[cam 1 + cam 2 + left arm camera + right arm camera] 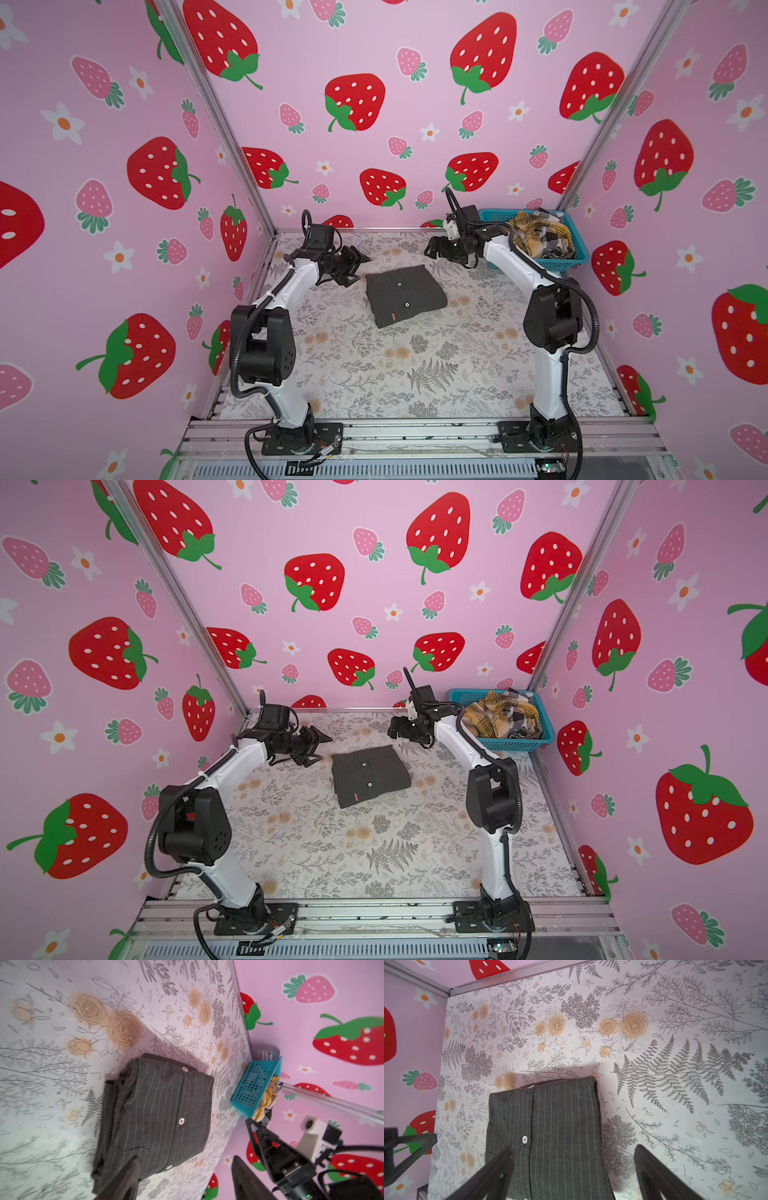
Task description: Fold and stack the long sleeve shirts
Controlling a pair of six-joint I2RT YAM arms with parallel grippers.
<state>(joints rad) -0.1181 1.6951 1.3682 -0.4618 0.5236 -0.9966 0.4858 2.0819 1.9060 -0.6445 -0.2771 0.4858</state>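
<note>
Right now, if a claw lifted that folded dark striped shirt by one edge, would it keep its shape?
Probably not: the dark pinstriped shirt is soft cloth in loose layers, so it would likely droop and unfold. Pushed, it would probably bunch or slide on the floral table rather than roll.

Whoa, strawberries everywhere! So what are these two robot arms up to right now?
They are folding laundry. A dark pinstriped shirt lies folded into a neat rectangle on the table. The left arm and right arm hover just off its far side, jaws open, holding nothing. Other shirts, a yellow plaid one and a black-white check one, sit crumpled in the blue basket at the back right, not yet folded.
</note>
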